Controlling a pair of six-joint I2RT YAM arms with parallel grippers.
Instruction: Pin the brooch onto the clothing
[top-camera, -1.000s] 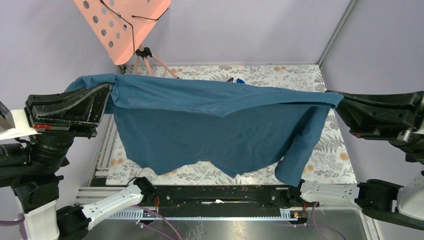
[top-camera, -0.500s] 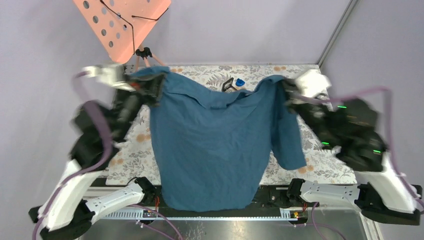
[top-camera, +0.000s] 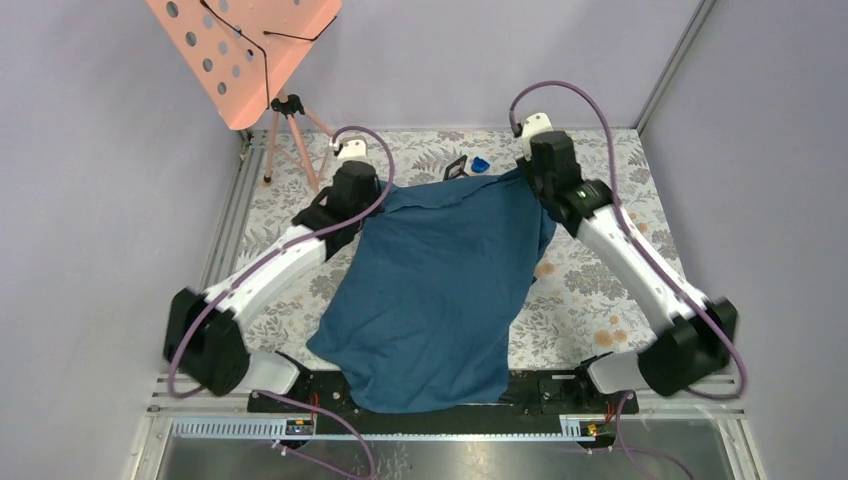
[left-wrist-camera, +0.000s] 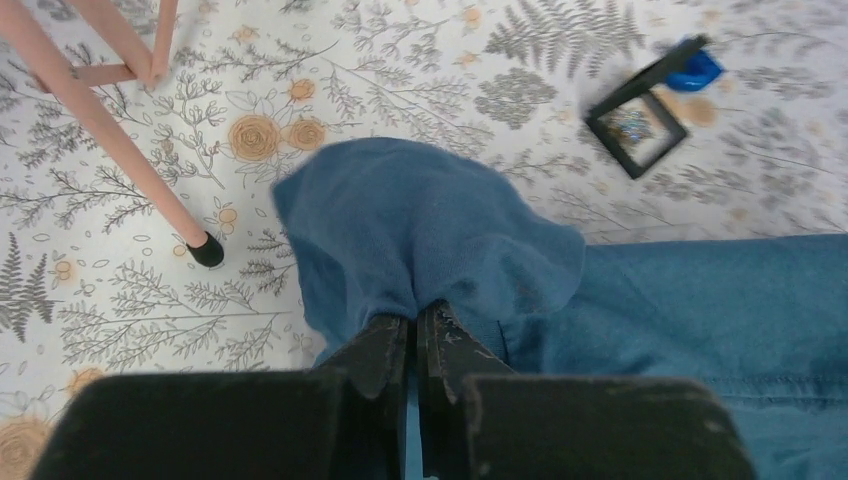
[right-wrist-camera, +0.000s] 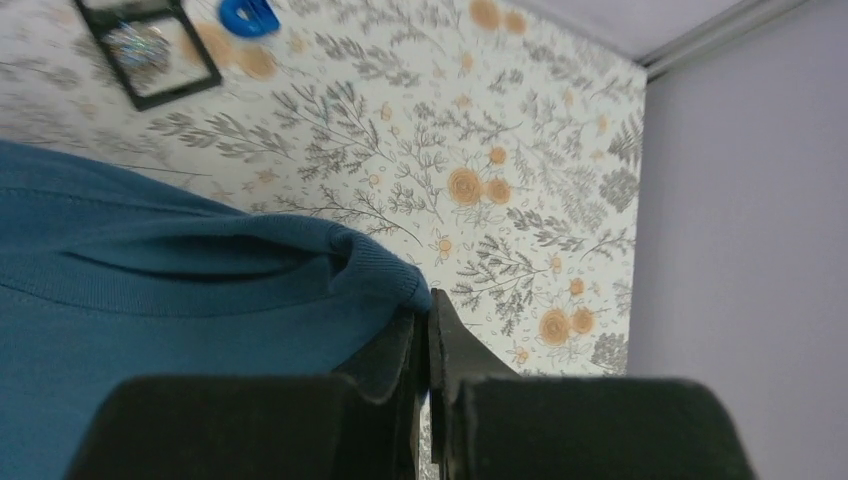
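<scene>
While both claws stay pinched on fabric, the clothing's lower part has come down onto the surface (top-camera: 600, 290).
Left claw (left-wrist-camera: 413, 325) is closed on a bunched shoulder fold; right claw (right-wrist-camera: 423, 320) is closed on a ribbed edge near the opposite shoulder. A second ago the clothing hung stretched high between the arms; now its lower part lies down, top edge still held up, hem trailing over the near edge at 6 o'clock. Brooch (right-wrist-camera: 135, 42) sits untouched in the black case (left-wrist-camera: 637, 130), just beyond the collar at 12 o'clock, beside a blue object (right-wrist-camera: 248, 15). Assessment: laying-out is nearly done; release and brooch pickup remain.
</scene>
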